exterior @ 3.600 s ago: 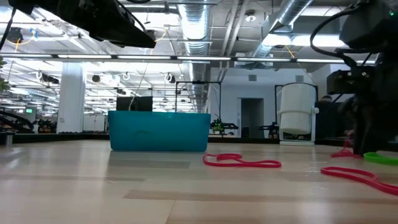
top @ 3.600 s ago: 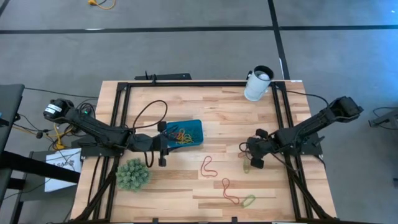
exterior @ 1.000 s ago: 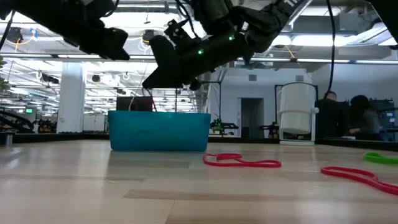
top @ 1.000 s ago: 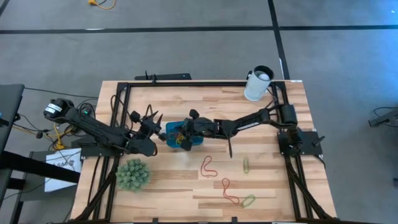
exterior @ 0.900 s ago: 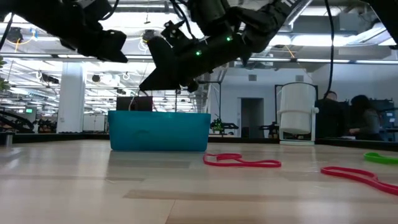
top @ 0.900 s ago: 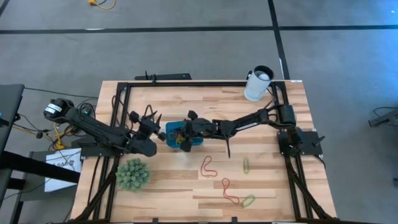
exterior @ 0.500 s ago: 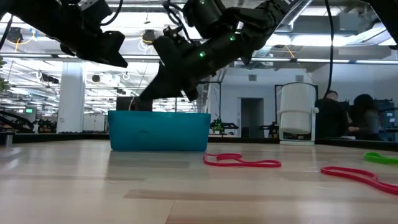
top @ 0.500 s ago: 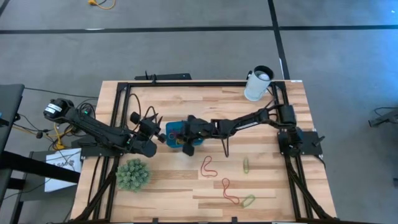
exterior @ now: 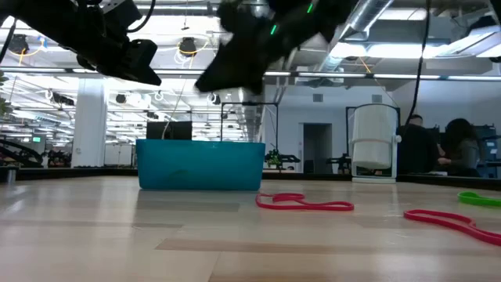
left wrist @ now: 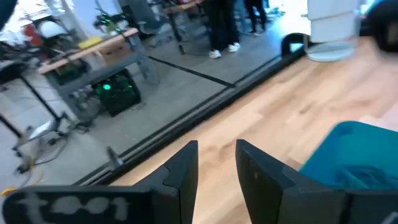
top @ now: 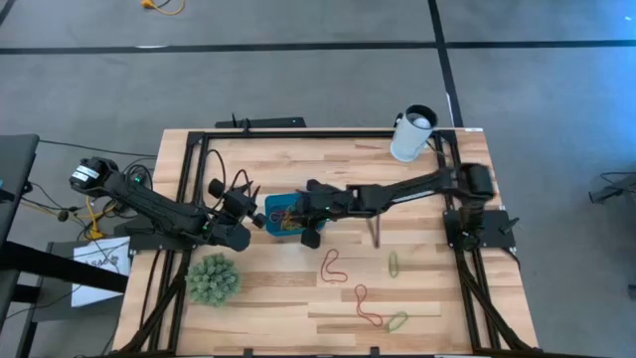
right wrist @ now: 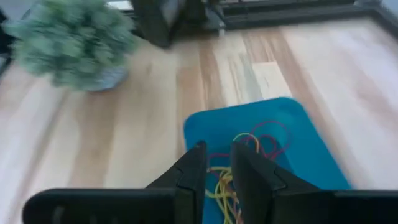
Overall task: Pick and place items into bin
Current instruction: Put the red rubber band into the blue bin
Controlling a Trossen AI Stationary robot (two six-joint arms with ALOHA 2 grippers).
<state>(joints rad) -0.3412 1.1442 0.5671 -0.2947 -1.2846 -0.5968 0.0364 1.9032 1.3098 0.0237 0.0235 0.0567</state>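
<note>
The teal bin (top: 277, 211) sits left of the table's middle and holds several coloured bands (right wrist: 249, 148). Loose bands lie on the wood: two red ones (top: 332, 265) (top: 366, 304) and two green ones (top: 394, 264) (top: 397, 320). My right gripper (right wrist: 217, 149) hangs over the bin's near right corner (top: 309, 236), well above the rim in the low view (exterior: 215, 77). Its fingers stand a narrow gap apart with nothing between them. My left gripper (left wrist: 214, 149) hovers just left of the bin (top: 250, 209), also slightly open and holding nothing.
A green spiky ball (top: 212, 278) stands at the near left of the table. A white cup (top: 411, 132) stands at the far right edge. A dark frame runs along the table's far, left and right sides. Bare wood lies between the bin and the loose bands.
My right gripper dipped toward the bin's rim, then rose well above it and drew back a little toward the table's right and near edge. The right arm's elbow shifted right. The left gripper stayed beside the bin.
</note>
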